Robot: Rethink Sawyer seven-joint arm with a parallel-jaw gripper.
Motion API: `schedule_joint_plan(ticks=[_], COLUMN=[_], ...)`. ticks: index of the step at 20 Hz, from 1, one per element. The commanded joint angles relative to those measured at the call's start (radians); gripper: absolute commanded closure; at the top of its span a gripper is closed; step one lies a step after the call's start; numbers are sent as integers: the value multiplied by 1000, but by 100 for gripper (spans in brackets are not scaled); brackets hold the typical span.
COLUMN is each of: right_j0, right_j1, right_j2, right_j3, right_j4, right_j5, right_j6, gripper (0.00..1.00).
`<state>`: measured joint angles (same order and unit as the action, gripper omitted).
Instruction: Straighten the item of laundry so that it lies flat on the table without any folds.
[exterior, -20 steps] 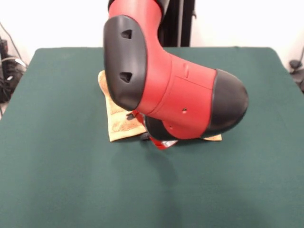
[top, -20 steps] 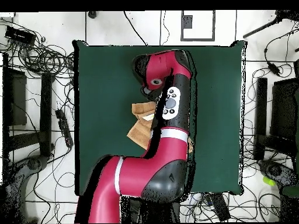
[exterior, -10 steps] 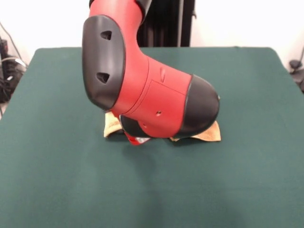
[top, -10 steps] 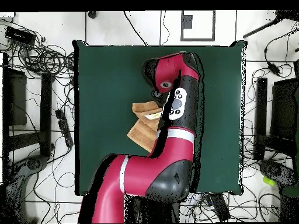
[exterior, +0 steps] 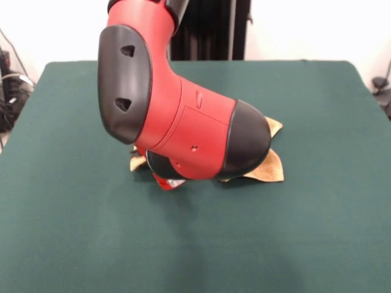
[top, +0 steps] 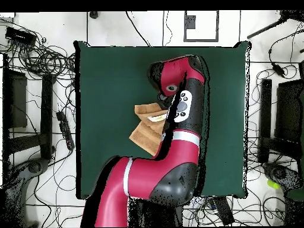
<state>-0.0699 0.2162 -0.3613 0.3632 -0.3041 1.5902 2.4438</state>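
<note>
your arm (exterior: 183, 122) hangs low over the crumpled towel (top: 144, 127) mid table (exterior: 305, 232), hiding most of it; you cannot tell the end effector's state.

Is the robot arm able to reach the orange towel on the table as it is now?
Probably yes. The arm hangs low directly over the towel, which lies crumpled mid-table with nothing else near it. The gripper itself is hidden beneath the arm, so contact cannot be confirmed.

Red-black arm (exterior: 183, 131) bent low, elbow forward; gripper hidden beneath wrist.
</note>
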Motion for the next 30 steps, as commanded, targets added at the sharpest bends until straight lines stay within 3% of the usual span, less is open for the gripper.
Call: schedule_joint_plan(ticks=[1, 12, 19, 25, 30], right_j0=[13, 24, -5, -18, -41], right_j1=[56, -21, -93, -219, -221], right_j2=[68, 62, 36, 19, 35], right_j3=[144, 258, 287, 392, 389], right_j4=[-50, -29, -60, -98, -140], right_j5=[-210, -253, -274, -272, -296], right_j6=[-112, -87, -208, -369, -369], gripper=[100, 100, 100, 100, 100])
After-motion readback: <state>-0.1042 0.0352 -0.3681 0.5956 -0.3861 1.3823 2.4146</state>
